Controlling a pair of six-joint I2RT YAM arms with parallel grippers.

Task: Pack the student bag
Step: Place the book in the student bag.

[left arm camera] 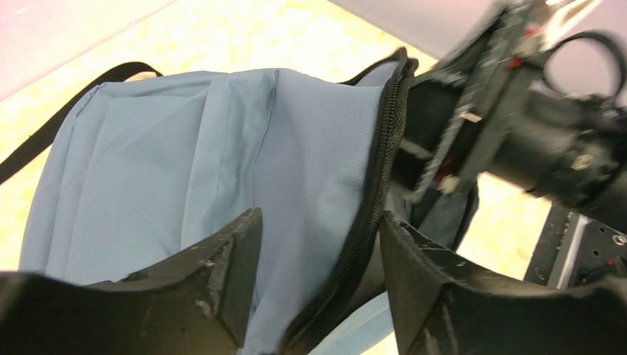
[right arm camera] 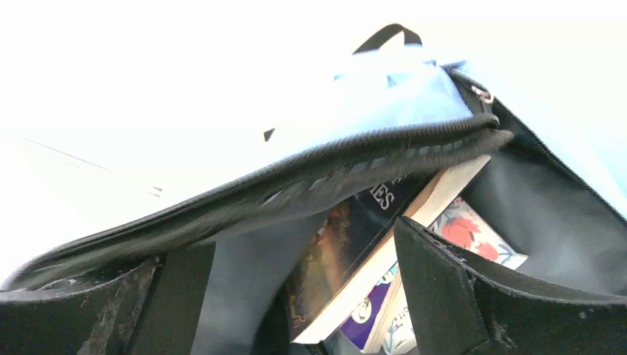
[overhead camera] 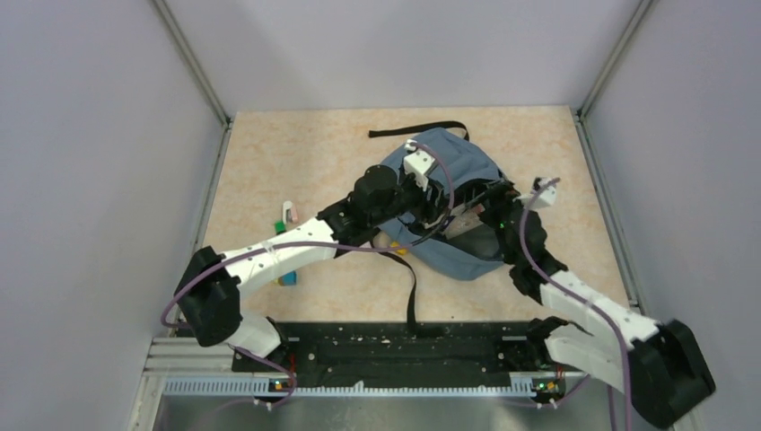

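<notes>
Looking down from above, finds the student bag (overhead camera: pixel 458 166) slumped on the far middle of the table (overhead camera: pixel 296 153), mouth turned toward the arms, one black strap (overhead camera: pixel 418 130) curled behind it and a second strap (overhead camera: pixel 412 301) trailing to the near edge. Shows both arms reaching to that mouth, left gripper (overhead camera: pixel 441 196) and right gripper (overhead camera: pixel 494 212) close together at the opening, too small and too tangled in cable there to judge. Shows also a few small coloured bits (overhead camera: pixel 289 213) on the bare top beside the left arm, well apart from the bag; cannot tell what they are.

Switching to the left wrist, gets the left fingers (left arm camera: pixel 222 281) standing apart, released, with the bag's black zipper rim (left arm camera: pixel 373 192) running up between them and not pinched. Blue-grey outer fabric over the left of that view. Beyond the rim, the right arm (left arm camera: pixel 562 148), blurred, detail lost.

Switching to the right wrist, gets what no other view gives: the inside. Right fingers (right arm camera: pixel 458 296) spread wide, gripping nothing, the sagging rim arched above the gap. Under it, against dark lining (right arm camera: pixel 540 214): a dark-covered book (right arm camera: pixel 344 248) tilted on edge, a floral cover (right arm camera: pixel 473 233) just beside it, a purple-and-white cover (right arm camera: pixel 366 314) lower down, cut off at the bottom edge. Title lettering partly hidden by the rim, unreadable. Upper left of that view washed out to white
</notes>
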